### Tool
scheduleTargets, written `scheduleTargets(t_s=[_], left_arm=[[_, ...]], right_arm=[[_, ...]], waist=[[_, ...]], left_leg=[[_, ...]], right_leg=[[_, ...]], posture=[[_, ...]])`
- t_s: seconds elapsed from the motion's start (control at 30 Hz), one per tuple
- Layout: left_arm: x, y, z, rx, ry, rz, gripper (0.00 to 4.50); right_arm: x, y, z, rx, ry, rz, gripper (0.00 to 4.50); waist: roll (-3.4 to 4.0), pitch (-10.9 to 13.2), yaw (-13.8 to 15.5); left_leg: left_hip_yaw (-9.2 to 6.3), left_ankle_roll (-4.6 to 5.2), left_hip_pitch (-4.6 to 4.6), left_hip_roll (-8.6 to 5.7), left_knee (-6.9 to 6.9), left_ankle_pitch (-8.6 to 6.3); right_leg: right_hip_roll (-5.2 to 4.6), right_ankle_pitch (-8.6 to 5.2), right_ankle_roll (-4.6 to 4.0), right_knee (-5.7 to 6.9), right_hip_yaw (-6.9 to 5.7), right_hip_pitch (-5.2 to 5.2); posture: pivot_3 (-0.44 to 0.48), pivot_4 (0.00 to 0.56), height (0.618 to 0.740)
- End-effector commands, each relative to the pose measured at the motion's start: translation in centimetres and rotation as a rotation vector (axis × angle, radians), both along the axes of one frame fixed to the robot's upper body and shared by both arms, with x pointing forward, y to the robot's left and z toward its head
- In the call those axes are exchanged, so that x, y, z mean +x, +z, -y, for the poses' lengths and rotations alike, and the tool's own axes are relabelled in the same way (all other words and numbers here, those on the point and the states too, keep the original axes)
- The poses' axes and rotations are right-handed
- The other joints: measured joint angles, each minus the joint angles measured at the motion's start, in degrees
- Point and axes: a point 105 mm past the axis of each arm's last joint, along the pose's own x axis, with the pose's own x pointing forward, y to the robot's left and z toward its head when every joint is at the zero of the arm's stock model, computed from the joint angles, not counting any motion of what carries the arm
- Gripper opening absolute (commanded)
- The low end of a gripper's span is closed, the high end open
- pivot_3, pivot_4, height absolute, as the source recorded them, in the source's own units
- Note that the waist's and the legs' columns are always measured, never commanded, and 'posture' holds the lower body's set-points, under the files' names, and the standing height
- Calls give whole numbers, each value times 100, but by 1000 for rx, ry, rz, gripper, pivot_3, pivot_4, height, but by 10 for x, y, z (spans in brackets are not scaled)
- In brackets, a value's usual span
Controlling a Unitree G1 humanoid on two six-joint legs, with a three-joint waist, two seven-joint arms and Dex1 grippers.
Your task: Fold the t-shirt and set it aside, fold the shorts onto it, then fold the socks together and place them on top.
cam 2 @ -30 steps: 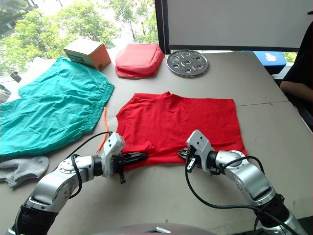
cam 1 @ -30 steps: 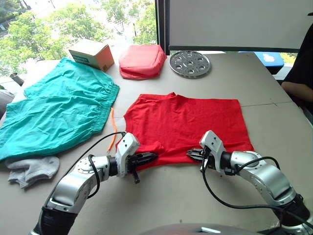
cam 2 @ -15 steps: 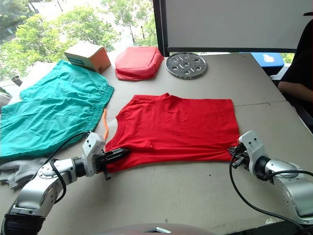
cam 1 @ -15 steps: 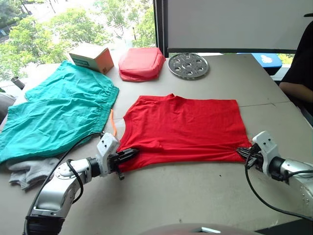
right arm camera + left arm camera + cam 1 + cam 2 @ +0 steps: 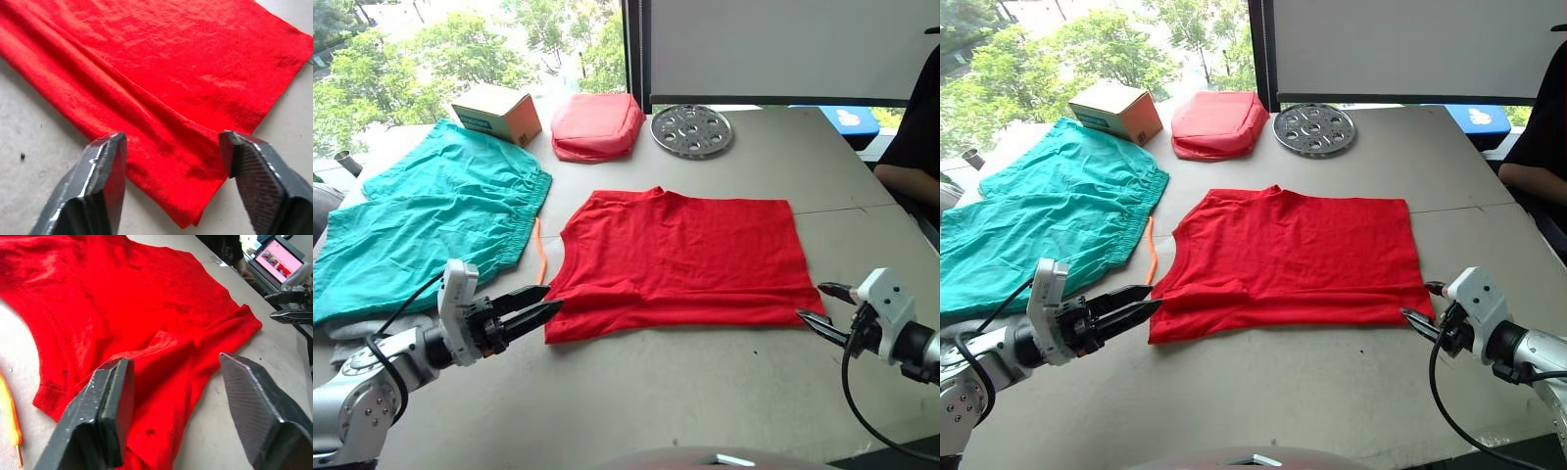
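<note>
Looking down at the worktop (image 5: 705, 392), I see the t-shirt (image 5: 680, 259) spread flat at the middle, its near edge folded over on top. My left gripper (image 5: 536, 305) hangs wide open and empty just left of the shirt's near-left corner; my right gripper (image 5: 824, 308) is equally spread and empty beside the near-right corner. The shorts (image 5: 431, 220) lie far-left, with the socks (image 5: 352, 328) tucked under their near edge.
</note>
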Motion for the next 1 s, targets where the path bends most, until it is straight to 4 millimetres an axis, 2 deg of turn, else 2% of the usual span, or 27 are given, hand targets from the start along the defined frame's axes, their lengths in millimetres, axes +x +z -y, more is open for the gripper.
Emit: scheduleTargets(t_s=[0.03,0.2,0.37,0.53,0.73,0.93,1.0], left_arm=[[-6,-4,11,186,-172,178,4490],[4,-28,9,410,-227,392,4490],[13,-36,7,481,-211,513,4490],[14,-41,4,526,-214,581,4490],[10,-47,-16,587,-216,636,4490],[17,-41,-16,669,-218,790,4490],[15,-39,-22,704,-212,830,4490]], right_arm=[[-1,-3,1,-132,99,49,4496],[0,-16,15,-305,166,92,4496],[1,-27,31,-405,149,125,4496],[10,-30,29,-437,144,203,4496],[24,-25,16,-473,142,318,4496],[27,-21,14,-532,137,388,4496],[27,-18,14,-562,135,427,4496]], waist=[[0,4,12],[-1,3,18],[-20,-8,15],[-33,-11,7],[-55,-7,-47],[-44,-2,-57],[-39,-1,-37]], left_leg=[[0,0,-1,-1,1,0],[3,-1,-2,-3,3,-1],[-1,-1,-3,3,-3,-1],[4,0,0,3,2,-1],[54,-9,24,34,15,-6],[127,-28,45,100,19,-16],[148,-29,50,105,19,-16]], right_leg=[[-1,0,0,0,0,0],[-9,1,-2,-4,2,0],[-5,14,-24,-5,-3,-2],[-7,13,-20,-3,0,0],[-28,1,1,2,-13,1],[-65,1,1,1,-90,-10],[-66,2,0,3,-98,-14]], posture=[[0,150,740],[0,150,740],[0,150,740],[0,150,740],[0,150,740],[0,150,740],[0,150,740]])
